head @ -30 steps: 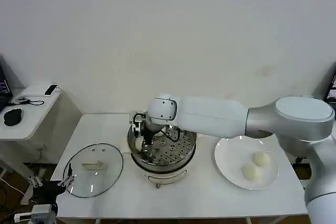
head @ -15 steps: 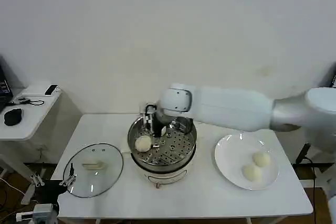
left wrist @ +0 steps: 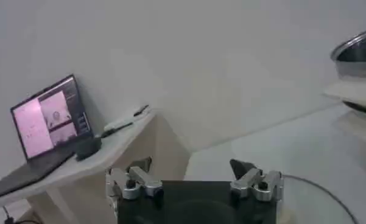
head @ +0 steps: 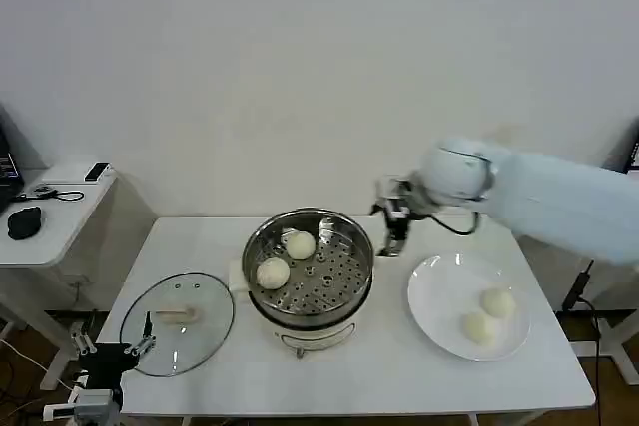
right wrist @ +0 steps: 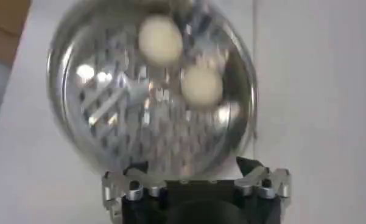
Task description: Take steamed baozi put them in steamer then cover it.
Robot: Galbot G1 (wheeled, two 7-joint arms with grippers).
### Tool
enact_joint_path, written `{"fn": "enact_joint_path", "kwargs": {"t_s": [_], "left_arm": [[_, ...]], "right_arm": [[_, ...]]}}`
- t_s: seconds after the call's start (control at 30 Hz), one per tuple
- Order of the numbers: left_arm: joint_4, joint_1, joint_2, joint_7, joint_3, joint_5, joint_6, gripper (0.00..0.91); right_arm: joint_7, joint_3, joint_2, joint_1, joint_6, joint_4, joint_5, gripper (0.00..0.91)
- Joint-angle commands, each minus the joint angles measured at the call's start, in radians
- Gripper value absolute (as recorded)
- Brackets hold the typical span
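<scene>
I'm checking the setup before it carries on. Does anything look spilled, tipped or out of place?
Nothing stands out. Two steamed baozi sit on the tray inside the upright steamer, two more wait on the white plate, and the glass lid lies flat on the table beside the steamer. The right gripper hangs empty, jaws open, between steamer and plate.

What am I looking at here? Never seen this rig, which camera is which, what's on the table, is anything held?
It is a two-armed robot at a white table. The wide picture comes from its head camera; the other two come from cameras on its wrists.

At the centre stands the steamer, with two steamed baozi on its perforated tray. Two more baozi wait on the white plate. The glass lid lies flat on the table to the steamer's left.

The right end effector hangs open and empty between steamer and plate; its wrist camera looks down on the steamer. The left end effector, open and empty, is raised by the lid.
</scene>
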Motion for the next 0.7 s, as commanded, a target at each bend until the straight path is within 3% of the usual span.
{"fn": "enact_joint_path", "kwargs": {"t_s": [0.03,0.23,0.3,0.7], "left_arm": [[0.004,0.0,-0.002,0.0,0.015,0.004,0.0,0.907],[0.007,-0.004,-0.005,0.001,0.019,0.008,0.0,0.907],[0.004,-0.003,-0.004,0.002,0.016,0.009,0.002,0.907],[0.014,0.009,-0.009,0.001,0.01,0.016,0.002,0.907]], "right_arm": [[-0.098,0.023,-0.318,-0.122,0.182,0.06,-0.279,0.907],[-0.102,0.186,-0.358,-0.338,0.208,0.035,-0.362,0.907],[-0.117,0.207,-0.357,-0.384,0.223,0.018,-0.406,0.907],[-0.189,0.338,-0.38,-0.596,0.233,-0.007,-0.476,0.907]]}}
